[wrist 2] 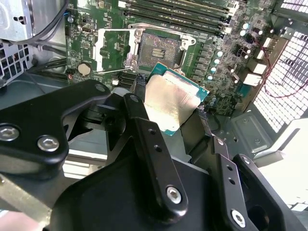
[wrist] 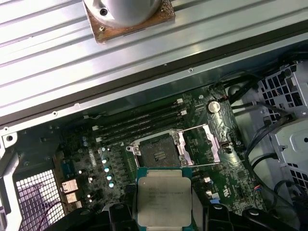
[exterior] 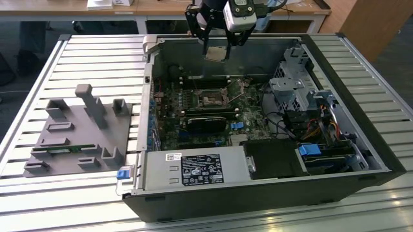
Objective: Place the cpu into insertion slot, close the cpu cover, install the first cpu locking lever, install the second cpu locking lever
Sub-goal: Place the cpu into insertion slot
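My gripper (exterior: 216, 48) is shut on the cpu (exterior: 215, 54), a small square chip with a silvery top, and holds it in the air above the back of the open computer case. In both wrist views the cpu (wrist 2: 173, 98) (wrist: 162, 199) sits between the black fingers (wrist 2: 139, 89), straight in the first and tilted in the second. The insertion slot (exterior: 213, 100) (wrist 2: 159, 50) (wrist: 156, 153) lies bare on the green motherboard, some way below the chip. The cpu cover (wrist 2: 113, 50) (wrist: 201, 144) is flipped open beside the slot. A thin locking lever (wrist 2: 103, 71) stands free near the cover.
A grey fixture block (exterior: 77, 135) lies on the slatted table at the exterior view's left. Inside the case are a power supply (exterior: 193, 169), a drive cage (exterior: 297, 92) with cables, and memory slots (wrist: 139, 122) beside the socket.
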Motion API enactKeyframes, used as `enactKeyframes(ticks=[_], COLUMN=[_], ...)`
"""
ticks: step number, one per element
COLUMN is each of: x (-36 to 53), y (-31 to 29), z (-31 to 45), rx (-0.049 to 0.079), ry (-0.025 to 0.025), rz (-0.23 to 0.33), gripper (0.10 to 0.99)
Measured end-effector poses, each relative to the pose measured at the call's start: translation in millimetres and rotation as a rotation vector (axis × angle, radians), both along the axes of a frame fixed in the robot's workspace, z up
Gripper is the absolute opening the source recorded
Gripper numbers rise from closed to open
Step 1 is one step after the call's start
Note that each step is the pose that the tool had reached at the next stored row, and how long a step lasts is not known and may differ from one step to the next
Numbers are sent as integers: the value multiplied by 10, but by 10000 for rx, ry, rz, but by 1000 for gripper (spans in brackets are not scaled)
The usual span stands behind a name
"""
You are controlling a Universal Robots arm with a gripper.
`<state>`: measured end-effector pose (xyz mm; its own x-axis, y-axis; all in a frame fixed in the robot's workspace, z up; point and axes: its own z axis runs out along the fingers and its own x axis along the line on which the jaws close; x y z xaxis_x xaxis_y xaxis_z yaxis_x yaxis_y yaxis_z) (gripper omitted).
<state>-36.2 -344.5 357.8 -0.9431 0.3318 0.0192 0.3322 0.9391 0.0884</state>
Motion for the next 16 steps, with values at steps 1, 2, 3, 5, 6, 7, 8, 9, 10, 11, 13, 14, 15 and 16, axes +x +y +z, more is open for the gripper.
enactKeyframes(ticks=[1,2,3,5,6,7,8,9,10,11,13,14,15,16], x=[0,0,0,0,0,0,0,0,0,0,0,0,0,0], y=[0,0,0,0,0,0,0,0,0,0,0,0,0,0], z=[0,0,0,0,0,0,-1,0,-1,-1,-2,-3,-4,-5], rx=[0,0,0,0,0,0,0,-1,0,-1,-1,0,1,0], ry=[0,0,0,0,0,0,0,0,0,0,0,-1,0,0], rz=[-21,-40,-60,-98,-119,-143,-168,-197,-222,-249,-316,-363,-409,-459], gripper=[541,541,541,541,541,541,541,541,541,541,541,541,541,541])
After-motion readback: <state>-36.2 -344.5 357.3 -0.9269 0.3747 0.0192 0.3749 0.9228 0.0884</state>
